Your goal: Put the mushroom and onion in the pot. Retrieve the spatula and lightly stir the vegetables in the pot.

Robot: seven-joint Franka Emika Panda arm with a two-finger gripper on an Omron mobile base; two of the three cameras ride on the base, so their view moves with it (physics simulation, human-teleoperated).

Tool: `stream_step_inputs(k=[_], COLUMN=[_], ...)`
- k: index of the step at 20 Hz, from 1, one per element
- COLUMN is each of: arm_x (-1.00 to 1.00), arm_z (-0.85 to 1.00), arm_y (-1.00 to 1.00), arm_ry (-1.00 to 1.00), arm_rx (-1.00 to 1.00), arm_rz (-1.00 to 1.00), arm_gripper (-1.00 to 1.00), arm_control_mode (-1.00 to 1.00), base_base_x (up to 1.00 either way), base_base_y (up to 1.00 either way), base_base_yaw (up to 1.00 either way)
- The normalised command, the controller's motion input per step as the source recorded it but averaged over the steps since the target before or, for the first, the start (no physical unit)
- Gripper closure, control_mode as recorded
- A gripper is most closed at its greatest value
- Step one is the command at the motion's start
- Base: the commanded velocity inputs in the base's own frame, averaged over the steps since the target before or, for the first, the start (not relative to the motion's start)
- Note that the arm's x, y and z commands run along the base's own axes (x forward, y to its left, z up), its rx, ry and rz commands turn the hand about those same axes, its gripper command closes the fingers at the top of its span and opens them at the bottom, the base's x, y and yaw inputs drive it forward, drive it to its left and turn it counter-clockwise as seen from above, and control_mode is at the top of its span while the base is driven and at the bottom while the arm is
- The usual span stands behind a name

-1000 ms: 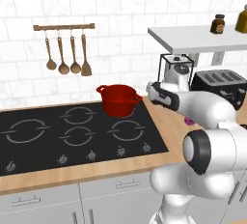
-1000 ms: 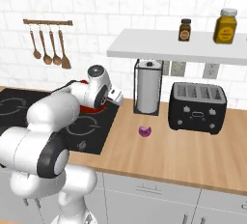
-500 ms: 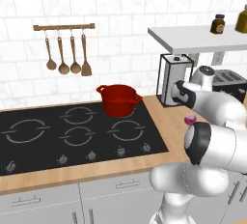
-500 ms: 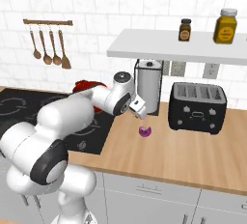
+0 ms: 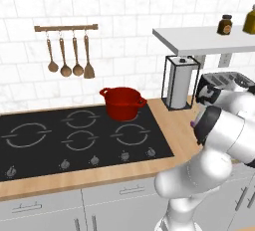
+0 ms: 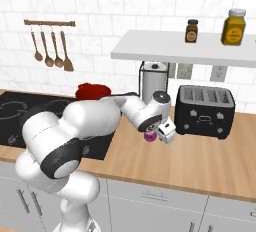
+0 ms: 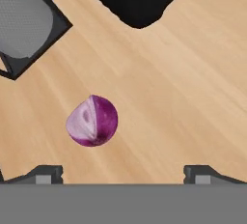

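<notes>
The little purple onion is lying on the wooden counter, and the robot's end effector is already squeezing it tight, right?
Not quite. The small round purple onion does lie on the light wooden counter, but the end effector is not squeezing it. The hand view shows its two dark fingertips spread wide apart, open, with the onion lying free on the counter beyond them.

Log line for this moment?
gripper open above onion | onion on counter, not gripped | pot on cooktop | spatula hanging
</notes>
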Motion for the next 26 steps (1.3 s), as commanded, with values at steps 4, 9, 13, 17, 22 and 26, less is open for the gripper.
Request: stream_step_inputs(k=[4,9,13,17,22,26], arm_x=[0.22,0.22,0.41,0.45,0.21,0.10], arm_z=[-0.44,-0.24,-0.11,-0.26,-0.44,-0.41], arm_y=[-0.23,0.00,0.11,0.18,0.09,0.10], arm_ry=[0.01,0.00,0.02,0.08,0.11,0.10], arm_rx=[0.17,0.17,0.12,0.10,0.05,0.03], arm_rz=[0.00,0.00,0.00,0.00,-0.01,0.00], arm_gripper=[-1.00,-1.00,-1.00,-1.00,-1.00,-1.00], arm_control_mode=[-1.00,-1.00,-1.00,-1.00,-1.00,-1.00], base_base_x=[0.00,0.00,0.00,0.00,0.00,0.00], base_base_y=[0.00,0.00,0.00,0.00,0.00,0.00], base_base_yaw=[0.00,0.00,0.00,0.00,0.00,0.00])
